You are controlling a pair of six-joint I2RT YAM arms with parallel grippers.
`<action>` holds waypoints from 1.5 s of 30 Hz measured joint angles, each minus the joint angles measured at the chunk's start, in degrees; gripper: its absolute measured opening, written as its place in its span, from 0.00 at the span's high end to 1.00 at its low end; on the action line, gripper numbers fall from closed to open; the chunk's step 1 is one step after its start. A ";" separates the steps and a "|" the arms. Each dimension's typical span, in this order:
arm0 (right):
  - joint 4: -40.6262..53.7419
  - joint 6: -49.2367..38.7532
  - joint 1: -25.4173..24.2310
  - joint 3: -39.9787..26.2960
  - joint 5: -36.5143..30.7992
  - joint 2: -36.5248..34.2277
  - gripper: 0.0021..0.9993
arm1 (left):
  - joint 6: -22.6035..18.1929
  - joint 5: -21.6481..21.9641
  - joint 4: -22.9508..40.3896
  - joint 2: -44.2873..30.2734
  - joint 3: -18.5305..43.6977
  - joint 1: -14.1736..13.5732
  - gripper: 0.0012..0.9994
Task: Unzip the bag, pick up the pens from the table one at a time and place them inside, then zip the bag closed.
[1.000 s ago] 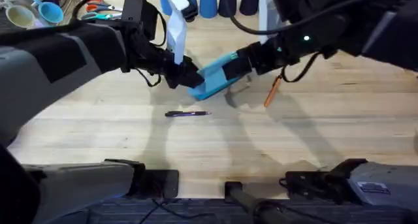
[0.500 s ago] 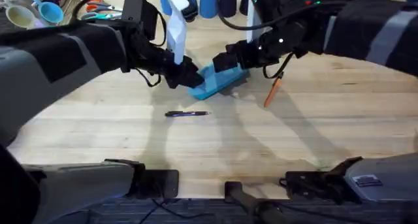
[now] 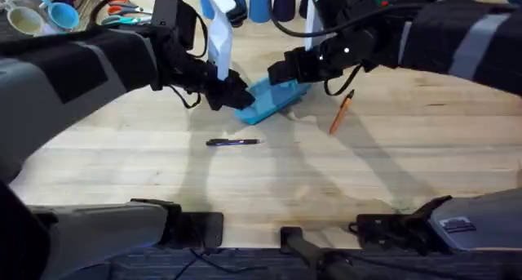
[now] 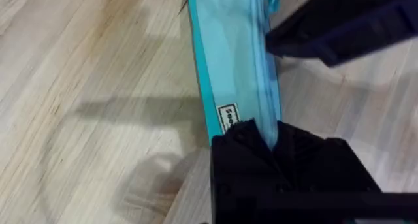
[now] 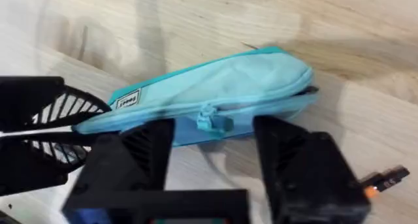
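Observation:
The light blue bag (image 3: pixel 276 101) lies on the table (image 3: pixel 391 166) at centre back. My left gripper (image 3: pixel 232 97) is shut on the bag's left end, and the black fingers (image 4: pixel 248 145) clamp the fabric (image 4: pixel 238 61). My right gripper (image 3: pixel 283 73) hovers open over the bag (image 5: pixel 215 93), and its fingers (image 5: pixel 140 152) stand either side of the teal pull (image 5: pixel 212 119), which sits about mid-length. The orange pen (image 3: pixel 341 114) lies just right of the bag. In front of the bag lies the dark pen (image 3: pixel 234 141).
Blue cups (image 3: pixel 259 2) stand at the back centre. Scissors (image 3: pixel 126 11) and small cups (image 3: pixel 61 15) sit at the back left. A white upright post (image 3: pixel 218 35) rises behind the left gripper. Bare wood stretches across the front.
The right gripper slid left along the bag toward its middle. The bag has stayed much as it was a second ago. The left gripper has held its place.

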State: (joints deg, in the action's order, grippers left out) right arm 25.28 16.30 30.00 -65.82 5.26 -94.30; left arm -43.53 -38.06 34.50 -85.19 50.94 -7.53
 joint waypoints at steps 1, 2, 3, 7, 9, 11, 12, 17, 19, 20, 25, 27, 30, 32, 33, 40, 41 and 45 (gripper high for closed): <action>-0.02 -0.01 0.00 0.00 -0.05 -0.24 0.33 | 0.00 0.00 0.00 0.00 0.00 0.00 0.96; -0.02 -0.01 0.00 0.00 -0.12 -0.43 0.37 | 0.00 0.00 0.02 0.00 0.00 0.00 0.96; -0.03 0.00 0.00 0.00 -0.15 -0.57 0.41 | 0.00 0.00 0.02 0.00 0.00 0.00 0.96; -0.07 -0.01 0.00 0.00 -0.16 -0.70 0.50 | 0.00 0.02 0.02 0.00 0.00 0.00 0.96; -0.09 -0.01 0.00 0.00 -0.16 -0.70 0.56 | 0.00 0.00 0.02 0.01 0.00 0.00 0.96; -0.09 -0.01 0.00 0.00 -0.16 -0.70 0.61 | 0.00 0.00 0.02 0.00 0.00 0.00 0.96; -0.09 -0.01 0.00 0.00 -0.16 -0.70 0.63 | 0.00 0.00 0.02 0.00 0.00 0.00 0.96; -0.09 -0.01 0.00 0.00 -0.14 -0.70 0.75 | 0.00 0.00 0.02 0.00 0.00 0.00 0.96; -0.11 -0.01 0.00 0.00 -0.14 -0.70 0.80 | 0.00 0.00 0.02 0.02 0.00 0.00 0.96; -0.11 -0.02 0.00 0.00 -0.12 -0.70 0.83 | 0.00 0.00 0.02 0.00 0.00 0.00 0.96; -0.11 -0.01 0.17 0.00 -0.09 -0.70 0.97 | 0.00 0.02 0.00 0.00 0.00 0.00 0.96; -0.11 -0.01 0.17 0.00 -0.09 -0.70 0.97 | 0.00 0.02 0.00 0.02 0.00 0.00 0.96; -0.09 -0.01 0.17 0.00 -0.09 -0.70 0.97 | 0.00 0.01 -0.01 0.00 0.00 0.00 0.96; -0.04 -0.01 0.17 0.00 -0.09 -0.70 0.97 | 0.00 0.02 0.00 0.01 0.00 0.00 0.96; -0.02 -0.01 0.17 0.00 -0.09 -0.70 0.97 | 0.00 0.02 0.00 0.00 0.00 0.00 0.96; 0.16 -0.01 0.17 0.01 -0.09 1.42 0.97 | 0.00 -0.02 0.00 0.02 0.00 0.00 0.96; 0.13 -0.01 0.20 0.00 -0.09 2.33 0.97 | 0.00 -0.02 0.00 0.00 0.00 0.00 0.96; 0.07 -0.01 0.22 0.00 -0.09 5.79 0.97 | 0.00 -0.09 0.15 0.02 0.00 0.00 0.96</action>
State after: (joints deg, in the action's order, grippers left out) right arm 25.34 16.29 30.22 -65.82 5.17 -88.51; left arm -43.53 -38.15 34.65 -85.17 50.94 -7.53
